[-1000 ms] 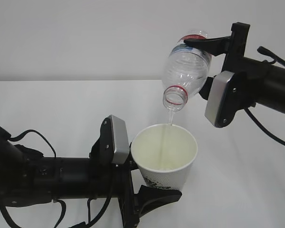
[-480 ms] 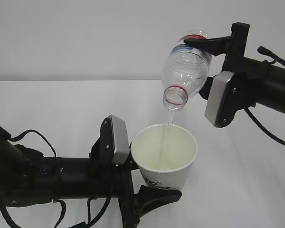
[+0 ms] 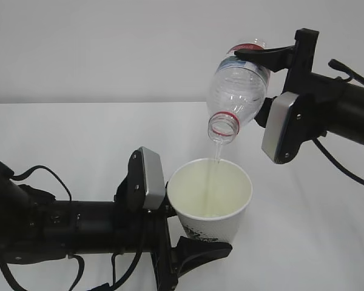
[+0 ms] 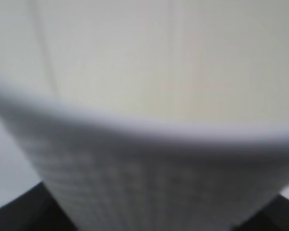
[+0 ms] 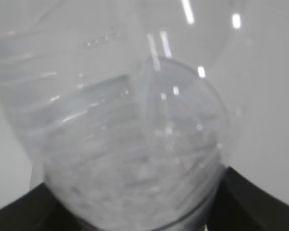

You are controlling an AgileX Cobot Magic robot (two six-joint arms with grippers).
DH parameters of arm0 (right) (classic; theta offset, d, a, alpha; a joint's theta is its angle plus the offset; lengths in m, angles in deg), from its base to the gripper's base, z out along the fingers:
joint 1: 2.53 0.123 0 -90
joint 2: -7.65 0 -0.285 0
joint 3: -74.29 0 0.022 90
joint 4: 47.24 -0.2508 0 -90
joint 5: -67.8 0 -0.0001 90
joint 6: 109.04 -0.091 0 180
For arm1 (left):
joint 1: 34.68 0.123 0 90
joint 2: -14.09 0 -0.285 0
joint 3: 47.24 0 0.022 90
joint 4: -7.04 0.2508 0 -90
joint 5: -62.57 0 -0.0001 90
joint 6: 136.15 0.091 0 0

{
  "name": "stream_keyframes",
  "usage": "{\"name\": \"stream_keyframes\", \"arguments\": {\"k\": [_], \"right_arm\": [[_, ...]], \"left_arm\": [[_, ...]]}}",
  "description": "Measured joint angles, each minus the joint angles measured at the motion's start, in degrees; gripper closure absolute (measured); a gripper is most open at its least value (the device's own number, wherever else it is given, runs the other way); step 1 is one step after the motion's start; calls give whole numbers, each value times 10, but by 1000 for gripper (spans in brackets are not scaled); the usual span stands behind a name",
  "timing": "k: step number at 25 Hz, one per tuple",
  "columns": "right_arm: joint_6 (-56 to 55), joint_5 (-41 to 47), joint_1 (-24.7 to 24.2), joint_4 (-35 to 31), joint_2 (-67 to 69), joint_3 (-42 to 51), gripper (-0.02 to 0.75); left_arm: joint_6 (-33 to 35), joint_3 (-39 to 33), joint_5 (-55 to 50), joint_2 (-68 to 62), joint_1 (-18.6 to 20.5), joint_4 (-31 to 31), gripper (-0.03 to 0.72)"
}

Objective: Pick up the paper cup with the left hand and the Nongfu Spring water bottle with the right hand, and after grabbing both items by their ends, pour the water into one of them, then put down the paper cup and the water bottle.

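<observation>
White tabletop and a pale wall framed the pour. Held upright near its base by the left hand (image 3: 188, 242), the paper cup (image 3: 210, 200) served as the landmark. Directly above its open mouth hung the Nongfu Spring water bottle (image 3: 238, 92), clamped at its bottom end by the right hand (image 3: 258, 73), long axis slanting down and leftward, neck lowest. A thin stream of water (image 3: 216, 162) fell inside the far rim, so more pouring looked like the coming move.
</observation>
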Motion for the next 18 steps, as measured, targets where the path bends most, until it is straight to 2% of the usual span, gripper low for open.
{"name": "stream_keyframes", "arguments": {"k": [18], "right_arm": [[2, 0, 0, 0, 0, 0, 258]], "left_arm": [[0, 0, 0, 0, 0, 17, 141]]}}
